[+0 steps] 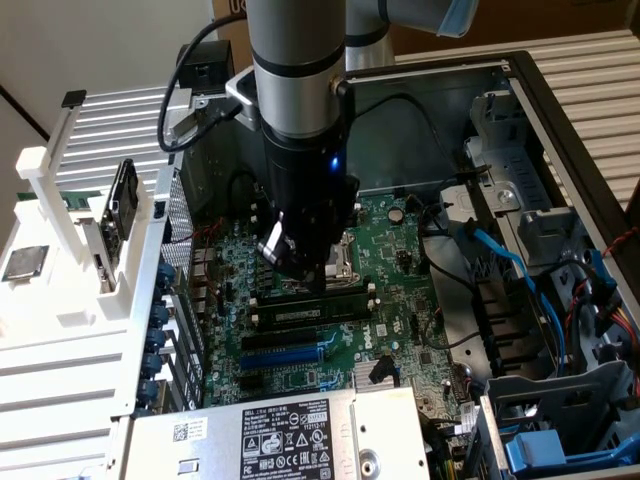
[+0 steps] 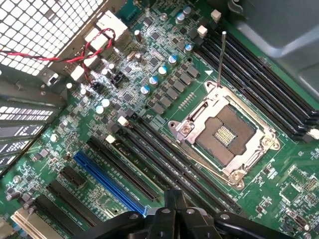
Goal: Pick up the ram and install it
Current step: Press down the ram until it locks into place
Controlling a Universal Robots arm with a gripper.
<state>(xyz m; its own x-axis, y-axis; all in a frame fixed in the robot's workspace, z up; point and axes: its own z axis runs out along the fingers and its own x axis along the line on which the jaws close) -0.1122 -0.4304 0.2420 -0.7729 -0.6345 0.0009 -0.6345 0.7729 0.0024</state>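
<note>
Exterior view: the arm is reaching down into the open computer case (image 1: 560, 120), and the gripper (image 1: 303, 266) is hovering low over the motherboard (image 1: 400, 250), just above the processor socket (image 1: 335, 272). The ram (image 1: 310, 312) is standing on edge in one of the black memory slots, just beside the socket on the side toward the blue expansion slot (image 1: 285, 356), with white end clips at both ends. It is apart from the gripper, which is carrying nothing.

From the wrist camera, the jaws are looking pressed together and empty over the slots beside the socket.

Judging by this, the pick-up is done and the stick is already sitting in its slot. Whether it is pushed fully home and both clips are latching cannot be told, so the seating may be all that is left to confirm.
</note>
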